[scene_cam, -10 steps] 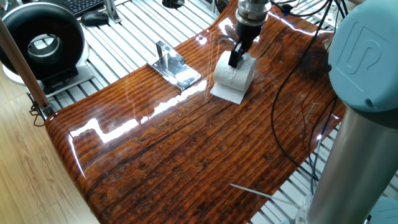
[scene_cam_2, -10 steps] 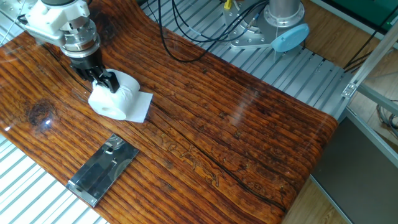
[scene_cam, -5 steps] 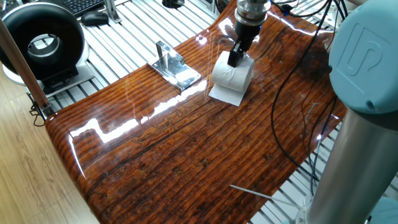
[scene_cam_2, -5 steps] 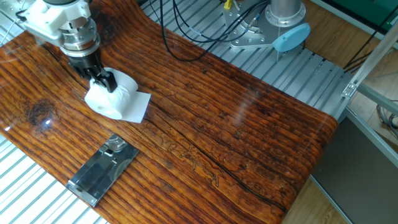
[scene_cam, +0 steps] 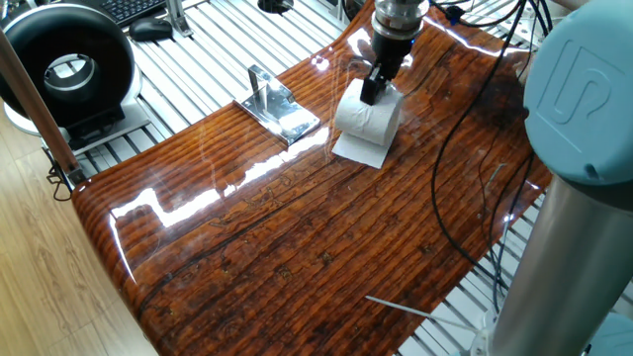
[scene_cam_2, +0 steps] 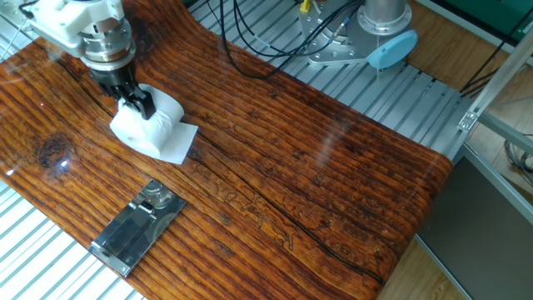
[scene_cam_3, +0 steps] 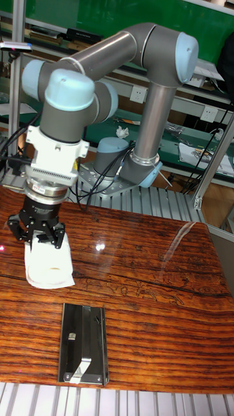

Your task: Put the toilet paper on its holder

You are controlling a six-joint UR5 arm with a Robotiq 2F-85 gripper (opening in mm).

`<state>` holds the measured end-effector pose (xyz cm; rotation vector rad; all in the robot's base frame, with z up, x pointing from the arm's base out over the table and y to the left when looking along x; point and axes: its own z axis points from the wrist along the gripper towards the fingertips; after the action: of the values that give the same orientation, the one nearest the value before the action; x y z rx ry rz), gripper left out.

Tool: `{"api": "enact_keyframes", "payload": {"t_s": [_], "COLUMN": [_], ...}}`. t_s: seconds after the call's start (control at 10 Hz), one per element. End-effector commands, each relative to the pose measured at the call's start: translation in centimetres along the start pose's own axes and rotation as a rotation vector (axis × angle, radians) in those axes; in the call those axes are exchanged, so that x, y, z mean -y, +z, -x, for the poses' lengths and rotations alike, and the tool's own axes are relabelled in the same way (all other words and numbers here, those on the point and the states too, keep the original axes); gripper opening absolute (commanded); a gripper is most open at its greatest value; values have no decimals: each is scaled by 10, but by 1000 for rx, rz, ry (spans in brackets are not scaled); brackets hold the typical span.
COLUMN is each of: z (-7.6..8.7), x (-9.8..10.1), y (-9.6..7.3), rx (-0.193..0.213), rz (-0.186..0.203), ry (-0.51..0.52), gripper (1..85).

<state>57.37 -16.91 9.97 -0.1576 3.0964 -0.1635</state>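
- Since the earlier frames, the toilet paper [scene_cam: 368,119] has been shifted a little toward the holder [scene_cam: 278,107] and appears raised, while its loose trailing sheet [scene_cam: 359,150] is still seen low at the table [scene_cam: 297,237].
- Nearest in the tall fixed view, the holder [scene_cam_3: 82,342] is shown as a shiny rectangular plate with a short bent bar, standing free near the table's front edge [scene_cam_3: 130,312].
- Just beyond it, the toilet paper [scene_cam_3: 47,263] is seen pinched by the gripper [scene_cam_3: 39,239], whose jaws are pressed onto the upper part of the roll from above; in the other fixed view the gripper [scene_cam_2: 137,104] is seen at the roll's top, with the roll [scene_cam_2: 150,127] hanging below.
- Farther back, the arm's grey links and base are shown, with black cables [scene_cam_2: 250,50] lying on the table.
- Risk, as judged: the core axis may be left misaligned with the bar, so that the roll is jammed against it or the light plate is pushed aside.
- Risk, as judged: the trailing sheet may be dragged, caught under the roll, or unwound further in transit.
- Risk, as judged: soft tissue may be crushed or may slip from so shallow a grip.
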Motion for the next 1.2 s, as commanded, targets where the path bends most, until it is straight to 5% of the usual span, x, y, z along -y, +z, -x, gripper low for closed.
{"api": "enact_keyframes", "payload": {"t_s": [0.0, 0.9, 1.1], "z": [3, 8, 10], "x": [-16, -49, -61], "y": [-15, -9, -9], "rx": [-2, 3, 10], "rz": [-6, 15, 46], "ry": [54, 110, 151], "gripper": [10, 10, 10]}}
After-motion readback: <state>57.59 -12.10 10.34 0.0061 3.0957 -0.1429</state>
